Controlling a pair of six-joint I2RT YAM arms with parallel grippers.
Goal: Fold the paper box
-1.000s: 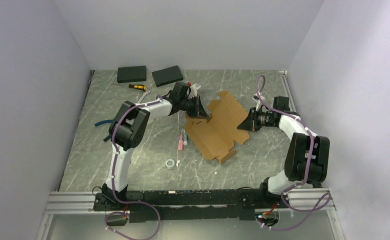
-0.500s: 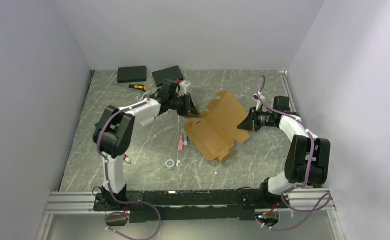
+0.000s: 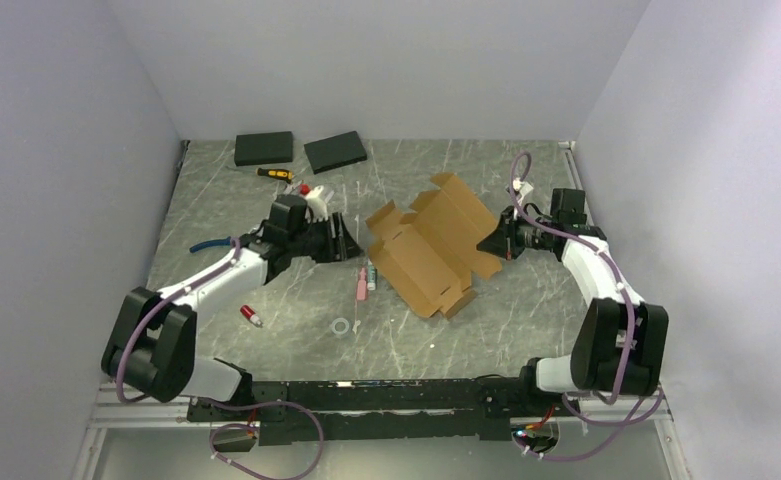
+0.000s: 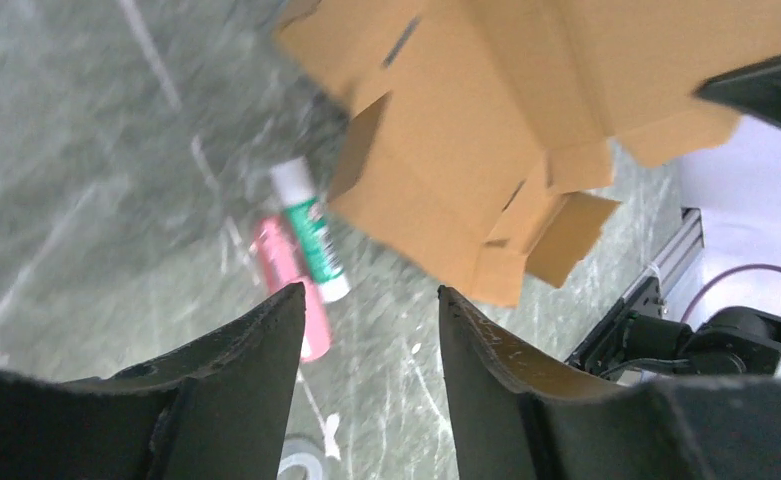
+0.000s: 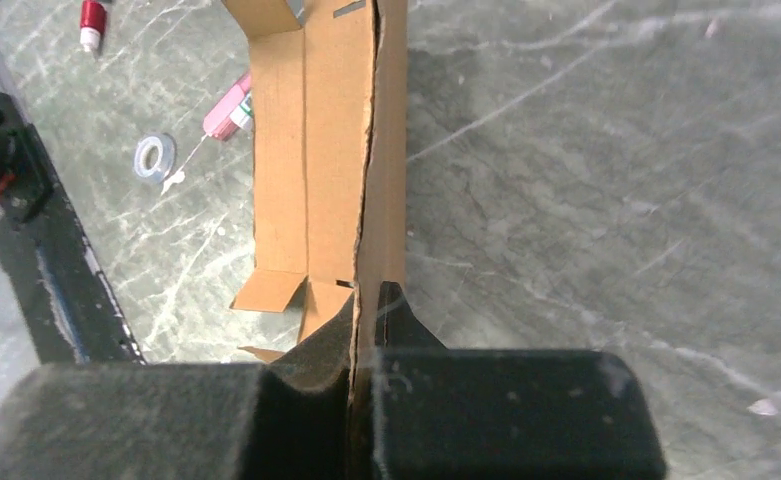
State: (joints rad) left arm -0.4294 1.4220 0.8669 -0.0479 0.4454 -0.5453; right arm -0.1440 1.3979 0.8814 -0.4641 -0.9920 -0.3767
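The paper box (image 3: 428, 243) is a brown cardboard die-cut sheet, partly raised off the marble table, its flaps spread. It fills the top of the left wrist view (image 4: 486, 130) and runs edge-on in the right wrist view (image 5: 338, 150). My right gripper (image 3: 496, 243) is shut on the sheet's right edge, the cardboard pinched between its pads (image 5: 366, 330). My left gripper (image 3: 349, 240) hangs open just left of the box, clear of it, with only table between its fingers (image 4: 371, 300).
A pink tube (image 3: 362, 284) and a green-white glue stick (image 3: 371, 276) lie left of the box's near end. A tape ring (image 3: 341, 326) and a red capsule (image 3: 251, 316) sit nearer the bases. Two black slabs (image 3: 264, 148) (image 3: 335, 151) and a yellow tool (image 3: 276, 174) lie at the back.
My left gripper has let go of the box's left flap, opened and drawn back to the left. The box has shifted and lifted with my right gripper still on it.
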